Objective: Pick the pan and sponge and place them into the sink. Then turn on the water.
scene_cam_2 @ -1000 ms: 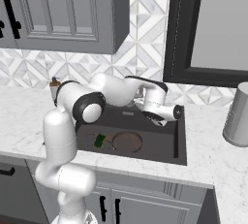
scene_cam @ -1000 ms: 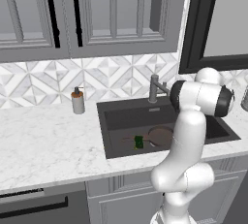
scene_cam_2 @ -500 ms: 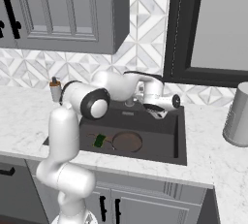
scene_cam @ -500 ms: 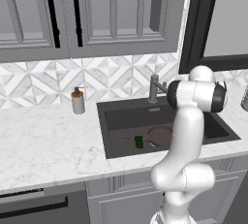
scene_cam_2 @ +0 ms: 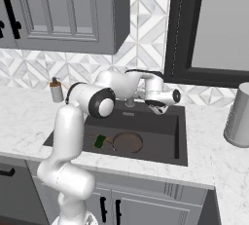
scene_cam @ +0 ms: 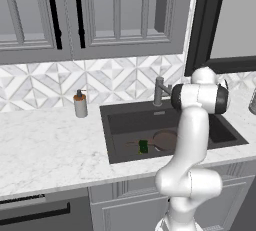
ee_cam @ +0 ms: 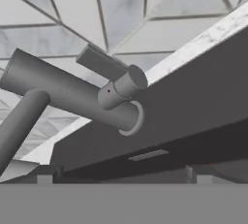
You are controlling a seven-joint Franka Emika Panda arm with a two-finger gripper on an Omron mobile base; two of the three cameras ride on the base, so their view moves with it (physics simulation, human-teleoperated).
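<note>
The pan (scene_cam_2: 127, 142) and sponge (scene_cam_2: 100, 140) lie side by side on the floor of the sink (scene_cam_2: 177, 136), sponge at the handle side. The right base view shows the end effector (scene_cam_2: 156, 108) over the back rim by the faucet (ee_cam: 72, 94); the hand view looks close at its lever. Fingertips stand apart, gripping nothing. A soap bottle (scene_cam: 80, 104) stands on the worktop (scene_cam: 45, 150).
</note>
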